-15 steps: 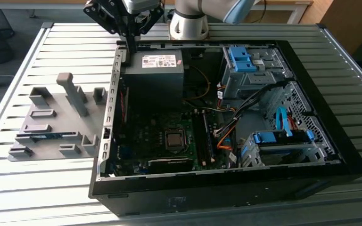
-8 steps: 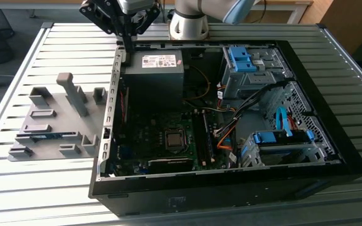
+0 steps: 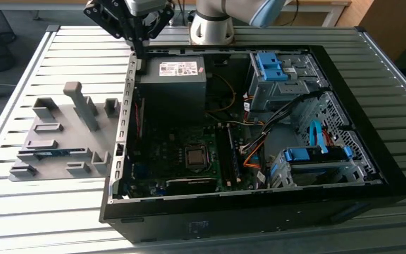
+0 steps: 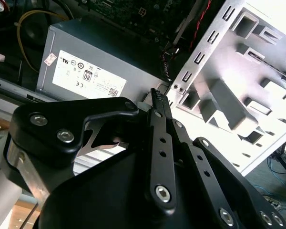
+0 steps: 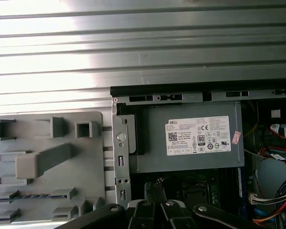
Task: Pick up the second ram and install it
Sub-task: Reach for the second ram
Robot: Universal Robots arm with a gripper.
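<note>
Over the rear edge of the case [image 3: 397, 182], by the power supply [image 3: 178, 87], the claw [image 3: 139, 50] is hovering pressed together, empty. On the desk [image 3: 48, 53] the second ram [image 3: 51, 154] is lying in the grey holder [image 3: 58, 140]. The pick is likely calling for a spread claw squared to its long edges.

Seen left of centre in the exterior view: the second ram [image 3: 51, 153], a thin blue-green stick, on edge, slotted in grey holder [image 3: 67, 135]. Lower left in first wrist view [image 5: 35, 196], dark, edge-on.
</note>
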